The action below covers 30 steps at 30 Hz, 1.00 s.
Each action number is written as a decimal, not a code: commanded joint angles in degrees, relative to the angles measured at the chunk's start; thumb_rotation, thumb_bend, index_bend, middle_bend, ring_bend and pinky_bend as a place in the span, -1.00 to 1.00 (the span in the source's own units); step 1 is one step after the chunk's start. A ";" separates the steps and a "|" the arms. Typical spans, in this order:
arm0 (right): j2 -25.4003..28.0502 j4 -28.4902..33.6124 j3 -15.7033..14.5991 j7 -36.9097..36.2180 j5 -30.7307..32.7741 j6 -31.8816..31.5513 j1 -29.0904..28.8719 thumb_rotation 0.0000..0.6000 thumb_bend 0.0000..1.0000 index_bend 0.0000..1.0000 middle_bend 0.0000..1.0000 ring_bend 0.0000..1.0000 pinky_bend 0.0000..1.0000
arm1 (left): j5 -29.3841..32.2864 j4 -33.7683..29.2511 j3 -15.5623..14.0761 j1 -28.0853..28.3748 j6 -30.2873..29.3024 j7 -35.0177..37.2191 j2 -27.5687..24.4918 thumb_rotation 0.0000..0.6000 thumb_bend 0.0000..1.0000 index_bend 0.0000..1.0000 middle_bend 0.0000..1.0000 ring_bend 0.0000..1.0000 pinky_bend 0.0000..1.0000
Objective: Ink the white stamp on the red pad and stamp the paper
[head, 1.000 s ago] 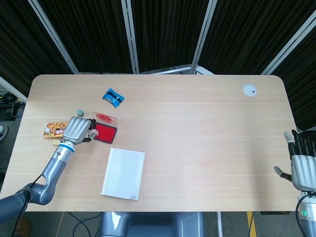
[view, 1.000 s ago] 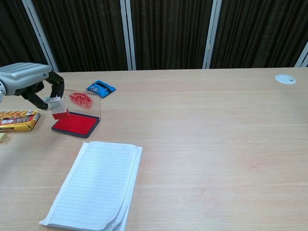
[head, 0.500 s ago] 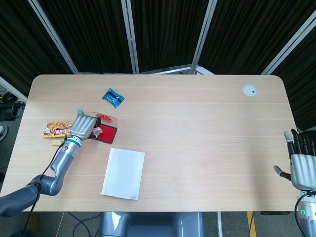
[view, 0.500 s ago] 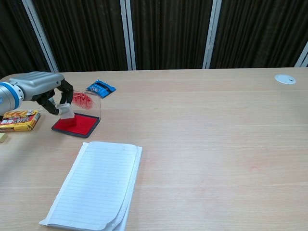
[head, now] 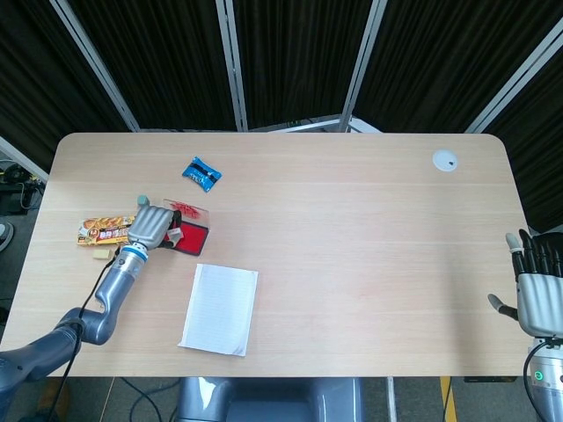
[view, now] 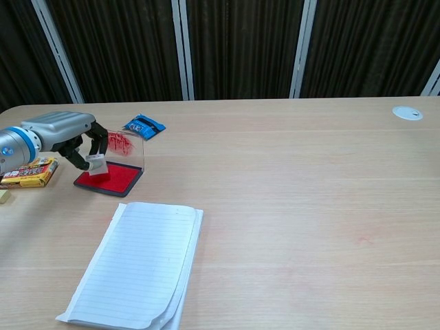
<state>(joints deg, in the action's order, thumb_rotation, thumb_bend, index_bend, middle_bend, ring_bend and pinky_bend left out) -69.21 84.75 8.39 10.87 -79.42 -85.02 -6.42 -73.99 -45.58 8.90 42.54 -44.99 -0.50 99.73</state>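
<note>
My left hand [head: 151, 226] [view: 69, 134] holds the small white stamp [view: 96, 164] down onto the red ink pad [view: 113, 179] [head: 190, 238], near the pad's left end. The pad's clear lid [view: 125, 148], smeared with red, stands open behind it. The lined white paper [head: 220, 308] [view: 137, 264] lies on the table in front of the pad, slightly right of it. My right hand [head: 538, 286] hangs off the table's right edge with fingers spread and nothing in it.
A yellow snack box [head: 101, 232] [view: 26, 172] lies just left of the pad, with a small pale block [head: 142, 201] behind my hand. A blue packet [head: 201, 173] [view: 144, 126] sits behind the pad. A white round cap [head: 445, 161] is at the far right.
My left hand has carried the stamp rightward and down, from above the pad's left edge onto the red pad. The right hand has not moved.
</note>
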 commanded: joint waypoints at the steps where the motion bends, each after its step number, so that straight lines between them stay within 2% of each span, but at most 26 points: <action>1: 0.02 -0.07 0.04 -0.08 0.05 0.00 0.00 1.00 -1.00 -1.00 -1.00 -1.00 -1.00 | -0.10 1.23 -0.30 0.09 0.36 0.57 0.73 1.00 -0.23 0.14 0.13 0.79 0.88; 10: 0.04 -0.27 0.06 -0.22 0.29 0.06 0.02 1.00 -1.00 -1.00 -1.00 -1.00 -1.00 | -0.51 3.19 -0.98 0.05 0.73 1.47 1.92 1.00 -0.23 0.14 0.14 0.78 0.88; 16: 0.08 -0.24 0.08 -0.32 0.39 0.06 0.03 1.00 -1.00 -1.00 -1.00 -1.00 -1.00 | -1.20 1.03 -0.54 -0.25 -1.70 2.28 0.21 1.00 -0.23 0.15 0.14 0.78 0.88; 25: 0.11 -0.20 0.09 -0.39 0.57 0.17 0.01 1.00 -1.00 -1.00 -1.00 -1.00 -1.00 | -2.82 -9.70 -0.01 -0.88 -5.27 3.80 -6.25 1.00 -0.23 0.18 0.16 0.78 0.88; 30: 0.04 -0.30 0.12 -0.31 0.79 0.40 -0.06 1.00 -1.00 -1.00 -1.00 -1.00 -1.00 | -4.55 -18.98 -0.92 -0.99 -5.88 3.46 -10.80 1.00 -0.23 0.20 0.18 0.78 0.88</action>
<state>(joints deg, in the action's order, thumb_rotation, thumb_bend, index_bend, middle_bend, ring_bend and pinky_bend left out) -69.17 84.45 8.50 10.55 -78.62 -84.61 -6.48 -77.47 -60.32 8.44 41.70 -50.33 2.93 91.59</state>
